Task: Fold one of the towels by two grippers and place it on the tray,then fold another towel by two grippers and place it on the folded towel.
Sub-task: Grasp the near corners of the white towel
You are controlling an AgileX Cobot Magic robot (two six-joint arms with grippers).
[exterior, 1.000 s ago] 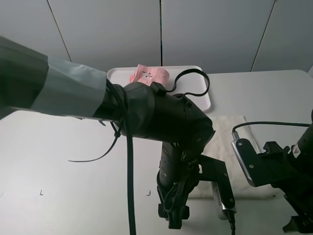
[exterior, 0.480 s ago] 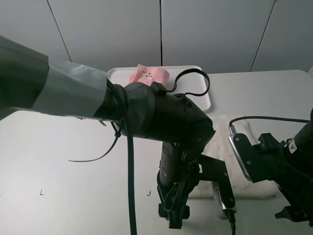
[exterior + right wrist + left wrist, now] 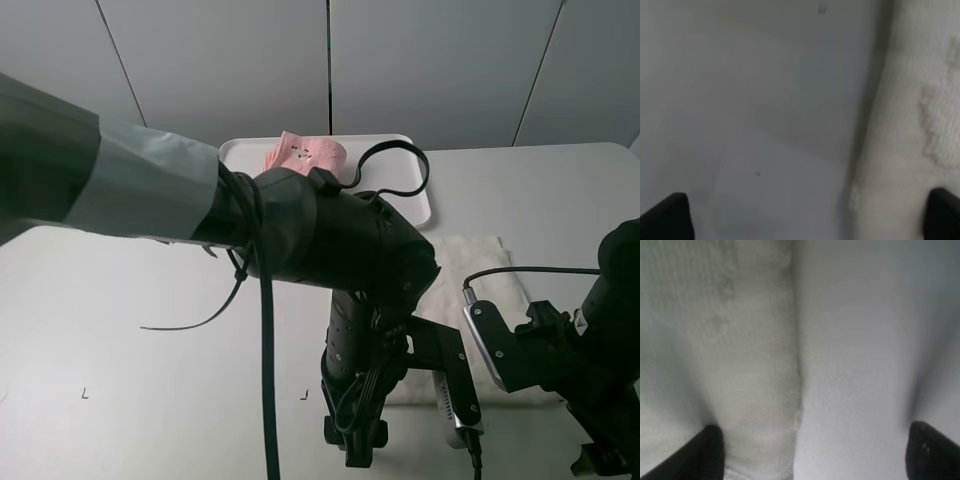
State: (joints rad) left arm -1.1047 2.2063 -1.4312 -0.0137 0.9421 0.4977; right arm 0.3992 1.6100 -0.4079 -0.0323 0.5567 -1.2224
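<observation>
White table [image 3: 150, 330], cream towel [image 3: 482, 268] flat, long axis front to back

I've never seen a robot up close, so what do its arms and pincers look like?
Both are bulky and black. The left arm wears a grey sleeve, with a black cable looping off it and a thin tie dangling. The right arm carries a silver-edged box with a second cable. The left pincer and right pincer end in blunt black fingertips.

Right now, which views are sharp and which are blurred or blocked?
Exterior high: sharp, but the left arm hides part of the white towel. Left wrist: soft, weave smeared, fingers dark blobs. Right wrist: equally blurry, shadow along the towel edge.
</observation>
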